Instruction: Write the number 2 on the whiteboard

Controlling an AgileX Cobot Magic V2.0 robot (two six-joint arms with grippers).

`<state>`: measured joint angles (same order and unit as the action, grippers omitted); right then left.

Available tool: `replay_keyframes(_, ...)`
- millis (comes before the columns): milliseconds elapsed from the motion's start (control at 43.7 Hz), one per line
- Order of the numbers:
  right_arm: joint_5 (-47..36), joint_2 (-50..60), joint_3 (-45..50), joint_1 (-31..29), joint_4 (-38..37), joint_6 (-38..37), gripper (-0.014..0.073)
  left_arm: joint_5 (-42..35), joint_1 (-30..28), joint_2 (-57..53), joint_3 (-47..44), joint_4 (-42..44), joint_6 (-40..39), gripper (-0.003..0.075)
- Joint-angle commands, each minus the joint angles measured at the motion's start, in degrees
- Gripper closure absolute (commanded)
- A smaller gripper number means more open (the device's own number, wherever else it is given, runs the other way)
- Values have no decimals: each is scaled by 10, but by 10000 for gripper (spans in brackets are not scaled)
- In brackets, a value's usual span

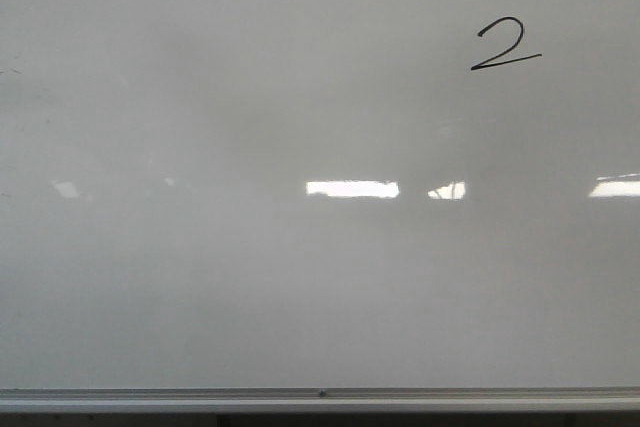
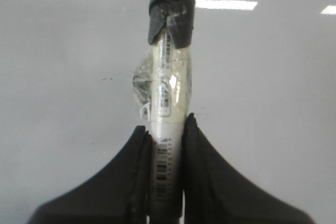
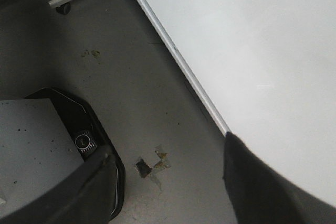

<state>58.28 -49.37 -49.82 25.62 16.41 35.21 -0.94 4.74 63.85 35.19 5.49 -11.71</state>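
The whiteboard [image 1: 250, 277] fills the front view, with its silver frame along the bottom. A thin black number 2 [image 1: 504, 44] is drawn at its upper right. No gripper shows in the front view. In the left wrist view my left gripper [image 2: 167, 129] is shut on a white marker [image 2: 168, 103] with a black end, which points at the whiteboard [image 2: 273, 87]; the tip is out of view. In the right wrist view my right gripper [image 3: 168, 169] is open and empty, over the grey floor beside the whiteboard [image 3: 262, 51].
In the right wrist view the board's silver frame edge [image 3: 178, 61] runs diagonally. A black-rimmed robot base [image 3: 79, 129] sits on the floor, with tape scraps [image 3: 152, 166] nearby and a caster foot [image 3: 64, 8] farther off. Bright light reflections [image 1: 352, 188] lie across the board.
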Motion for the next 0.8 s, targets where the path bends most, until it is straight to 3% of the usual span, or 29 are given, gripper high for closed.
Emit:
replay_keyframes(0, -24, 6, -18, -3, 11, -1, 120, -124, 0, 27, 8, -8, -7, 741)
replay_keyframes(366, -24, 6, -18, -3, 11, -1, 120, -318, 0, 173, 8, -8, -7, 740)
replay_keyframes(526, -24, 6, -18, -3, 11, -1, 120, -343, 0, 209, 15, -8, -7, 733)
replay_keyframes(640, -24, 6, -18, -3, 11, -1, 120, -330, 0, 225, 29, -8, -7, 643)
replay_keyframes(777, -24, 6, -18, -3, 11, -1, 120, -309, 0, 231, 40, -5, -7, 458)
